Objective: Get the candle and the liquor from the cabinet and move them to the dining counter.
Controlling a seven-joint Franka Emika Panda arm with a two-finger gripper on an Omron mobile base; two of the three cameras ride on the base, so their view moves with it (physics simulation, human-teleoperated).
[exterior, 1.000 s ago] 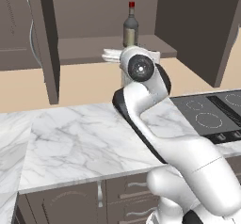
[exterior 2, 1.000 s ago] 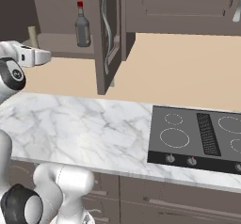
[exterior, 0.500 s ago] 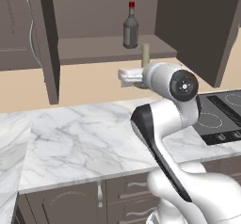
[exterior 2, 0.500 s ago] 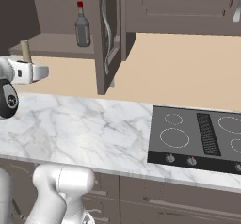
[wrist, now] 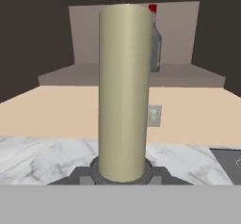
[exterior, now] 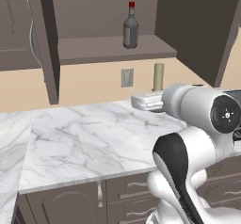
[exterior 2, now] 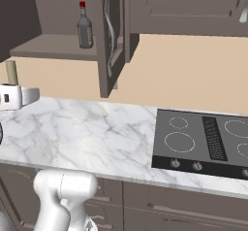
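Note:
My gripper [exterior: 155, 96] is shut on the grey holder of the cream-yellow candle [exterior: 158, 76], which stands upright in the air over the marble worktop, below and right of the shelf. In the right base view the candle [exterior 2: 10, 72] rises from the gripper [exterior 2: 12, 97] at the left edge. Close up in the hand view, the candle [wrist: 123, 91] sits in its round holder at the gripper [wrist: 121, 178]. The liquor [exterior: 130, 26] stands on the shelf of the open cabinet [exterior: 103, 50]; the liquor [exterior 2: 85, 27] [wrist: 155, 44] is partly hidden behind the candle in the hand view. The dining counter is out of view.
An open cabinet door [exterior: 47, 39] hangs at the left and another [exterior 2: 110, 36] juts out beside the bottle. A marble worktop [exterior: 84, 138] runs below, with a black cooktop [exterior 2: 203, 138] at its right. A wall socket [exterior: 126, 77] is on the beige wall.
The arm has swung right and down, away from the cabinet shelf, carrying the candle out over the worktop. The liquor has stayed on the shelf.

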